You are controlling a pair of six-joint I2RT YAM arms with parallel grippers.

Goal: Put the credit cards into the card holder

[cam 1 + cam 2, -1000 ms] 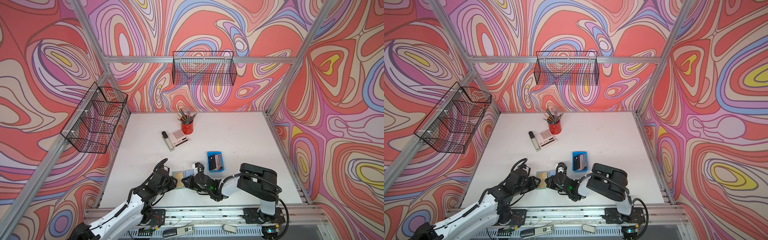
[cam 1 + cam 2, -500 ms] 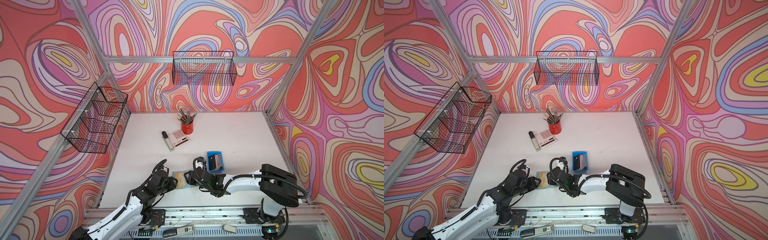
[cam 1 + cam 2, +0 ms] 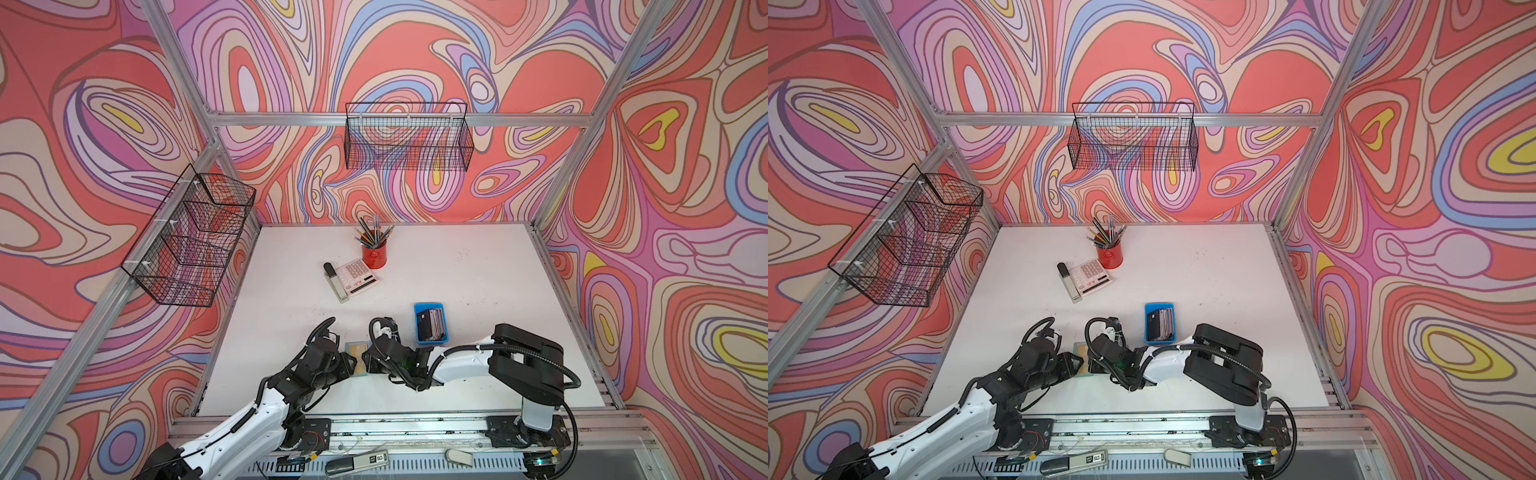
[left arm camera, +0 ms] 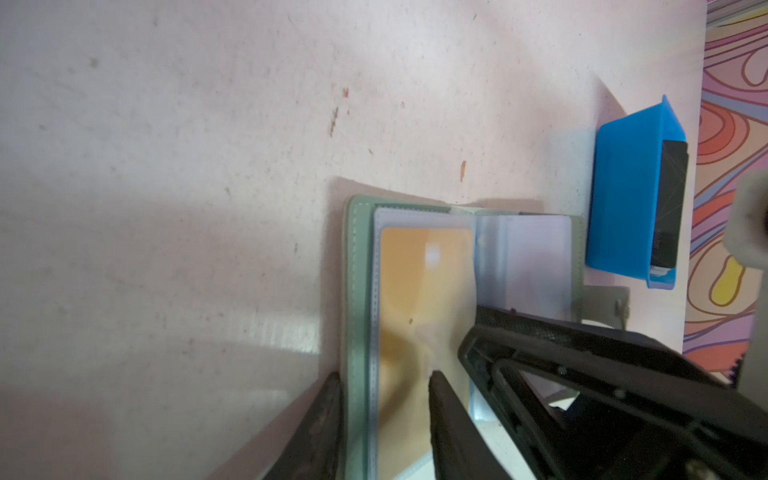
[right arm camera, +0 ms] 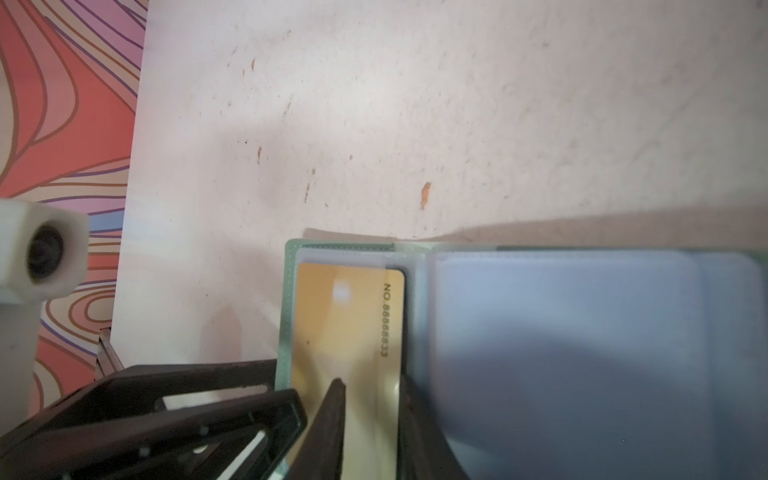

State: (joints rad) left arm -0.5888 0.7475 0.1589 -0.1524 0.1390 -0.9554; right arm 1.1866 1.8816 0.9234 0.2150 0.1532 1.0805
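The pale green card holder (image 3: 356,352) (image 3: 1079,353) lies open on the table between my two grippers. A tan credit card (image 4: 424,282) (image 5: 345,324) sits in its left sleeve. My left gripper (image 4: 383,376) (image 3: 348,365) is open: one fingertip rests beside the holder's green outer edge (image 4: 356,270) and the other on the tan card. My right gripper (image 5: 372,380) (image 3: 368,362) is narrowly open over the same card, one finger against the raised clear sleeves (image 5: 582,353). More credit cards (image 3: 431,325) (image 3: 1160,325) stand in the blue tray (image 3: 431,341) (image 4: 623,187).
A red pencil cup (image 3: 374,256), a calculator (image 3: 356,275) and a grey stapler-like bar (image 3: 336,284) sit further back. Wire baskets hang on the left wall (image 3: 187,245) and the back wall (image 3: 407,141). The table's front rail (image 3: 415,424) runs close in front of both grippers.
My right gripper has turned almost in place while its elbow swung out right and partly back. Its jaws widened, then narrowed. The left arm has held still.
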